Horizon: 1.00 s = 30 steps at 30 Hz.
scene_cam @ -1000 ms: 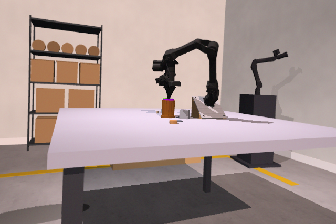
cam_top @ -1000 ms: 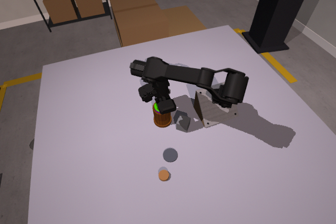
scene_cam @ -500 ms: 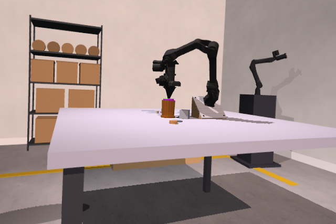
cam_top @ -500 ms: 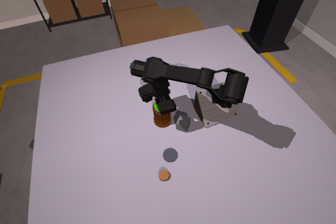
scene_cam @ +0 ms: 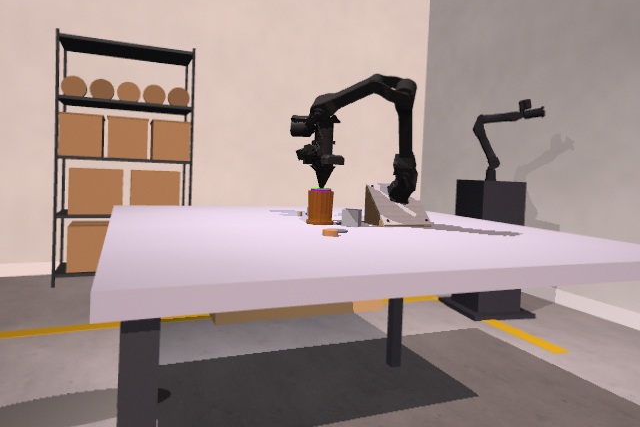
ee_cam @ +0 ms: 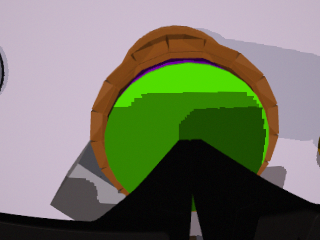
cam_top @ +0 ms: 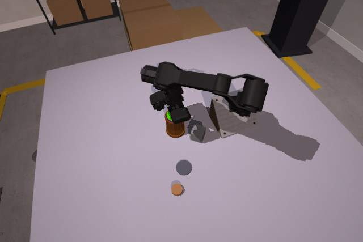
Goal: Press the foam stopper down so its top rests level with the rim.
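Note:
An orange-brown ribbed jar (cam_top: 175,128) stands upright on the table, also in the side view (scene_cam: 320,206) and the wrist view (ee_cam: 184,103). A bright green foam stopper (ee_cam: 187,116) fills its mouth, with a thin purple line at the far rim. In the side view only a thin purple band shows at the rim. My gripper (scene_cam: 323,180) is shut and empty, pointing straight down over the stopper, its tips at or just above the foam. I cannot tell whether they touch.
A small grey block (cam_top: 197,131) lies right of the jar. A wedge-shaped mount (cam_top: 231,119) carries the arm's base. A dark grey disc (cam_top: 184,167) and an orange disc (cam_top: 177,189) lie nearer the front. Shelves and boxes stand beyond the table.

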Available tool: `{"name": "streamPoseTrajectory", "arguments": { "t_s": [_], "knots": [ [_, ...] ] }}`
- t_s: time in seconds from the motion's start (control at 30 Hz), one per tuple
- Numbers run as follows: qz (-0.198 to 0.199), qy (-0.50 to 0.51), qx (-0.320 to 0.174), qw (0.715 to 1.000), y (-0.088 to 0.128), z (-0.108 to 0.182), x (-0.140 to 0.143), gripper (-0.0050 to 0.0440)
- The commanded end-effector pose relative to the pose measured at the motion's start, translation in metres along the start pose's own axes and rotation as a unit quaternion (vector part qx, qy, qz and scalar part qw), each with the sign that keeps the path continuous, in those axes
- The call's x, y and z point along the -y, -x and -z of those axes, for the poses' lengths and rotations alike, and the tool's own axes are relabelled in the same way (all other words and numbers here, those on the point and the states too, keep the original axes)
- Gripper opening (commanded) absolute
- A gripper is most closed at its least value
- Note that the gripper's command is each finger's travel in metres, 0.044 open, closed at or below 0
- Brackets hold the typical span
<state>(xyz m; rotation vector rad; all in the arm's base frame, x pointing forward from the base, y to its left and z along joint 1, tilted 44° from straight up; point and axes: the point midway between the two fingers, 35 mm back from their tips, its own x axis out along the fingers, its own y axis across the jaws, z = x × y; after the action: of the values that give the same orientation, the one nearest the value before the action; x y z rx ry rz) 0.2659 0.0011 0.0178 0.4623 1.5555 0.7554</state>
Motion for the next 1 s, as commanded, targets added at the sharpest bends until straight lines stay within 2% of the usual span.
{"name": "streamPoseTrajectory", "arguments": {
  "t_s": [0.0,0.97],
  "knots": [
    [-0.001,-0.002,-0.004,1.000,-0.0029,0.0016,-0.0011,0.0000],
    [-0.001,-0.002,-0.004,1.000,-0.0057,0.0018,-0.0011,0.0000]
  ]
}}
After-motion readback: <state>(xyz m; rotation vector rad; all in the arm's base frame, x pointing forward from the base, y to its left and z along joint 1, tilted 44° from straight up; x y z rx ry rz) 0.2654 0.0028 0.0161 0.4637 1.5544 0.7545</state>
